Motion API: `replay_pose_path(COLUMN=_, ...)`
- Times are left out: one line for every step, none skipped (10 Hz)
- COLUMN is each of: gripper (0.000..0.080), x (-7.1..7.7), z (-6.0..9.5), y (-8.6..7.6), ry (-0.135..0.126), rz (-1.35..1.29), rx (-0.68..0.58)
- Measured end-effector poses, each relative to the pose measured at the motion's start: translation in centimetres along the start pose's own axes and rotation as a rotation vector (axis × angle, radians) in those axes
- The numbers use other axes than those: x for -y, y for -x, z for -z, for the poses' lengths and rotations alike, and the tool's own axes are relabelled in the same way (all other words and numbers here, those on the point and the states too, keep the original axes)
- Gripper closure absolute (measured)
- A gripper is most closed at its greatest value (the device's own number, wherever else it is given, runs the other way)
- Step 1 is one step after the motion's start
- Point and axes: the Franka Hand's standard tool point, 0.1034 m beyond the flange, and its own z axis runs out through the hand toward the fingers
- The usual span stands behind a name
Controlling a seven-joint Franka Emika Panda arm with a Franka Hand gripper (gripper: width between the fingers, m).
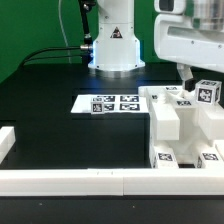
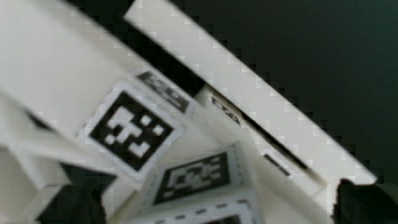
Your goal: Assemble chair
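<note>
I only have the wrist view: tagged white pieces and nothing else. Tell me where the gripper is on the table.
Observer: The gripper hangs at the exterior view's right, directly over the cluster of white chair parts.
Operator: Name whatever lies beside that cluster.
Observer: The marker board lies flat on the black table, just to the exterior view's left of the parts.
Operator: Give me the boundary on the near side.
Observer: A long white border rail runs along the table's near edge, in front of the parts.
</note>
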Motion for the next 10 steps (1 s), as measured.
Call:
replay_pose_path(gripper=0.0151, x=0.06, z=-0.16, y=0.58, ry=0.000, rz=0.016, rx=-0.009)
replay_pose_path(gripper=0.0163, x=0.02, z=-0.24, y=0.42, ry=0.000, rz=-0.002, rx=-0.009)
replay_pose_path(gripper=0.0163, x=0.02, z=-0.27, y=0.41, ry=0.000, rz=-0.005, rx=-0.009)
replay_pose_path(gripper=0.0334, x=0.04, z=-0.31, y=0.46, ry=0.000, rz=-0.041, rx=-0.008)
replay_pose_path(gripper=0.0522, x=0.03, z=-0.35, y=0.48, ry=0.000, rz=-0.102, rx=-0.008)
replay_pose_path(gripper=0.0522, x=0.08, z=-0.36, y=0.52, ry=-0.002, rz=-0.171, rx=-0.007)
replay_pose_path(gripper=0.0520, x=0.17, z=-0.37, y=0.32, ry=-0.008, rz=-0.272, rx=-0.005)
replay_pose_path(gripper=0.0520, x=0.22, z=-0.44, y=-0.04, ry=-0.015, rz=-0.378, rx=-0.002)
replay_pose_path(gripper=0.0520, x=0.47, z=-0.44, y=-0.03, ry=-0.024, rz=-0.521, rx=0.004)
replay_pose_path(gripper=0.0520, x=0.72, z=-0.44, y=-0.05, ry=-0.031, rz=-0.626, rx=0.011)
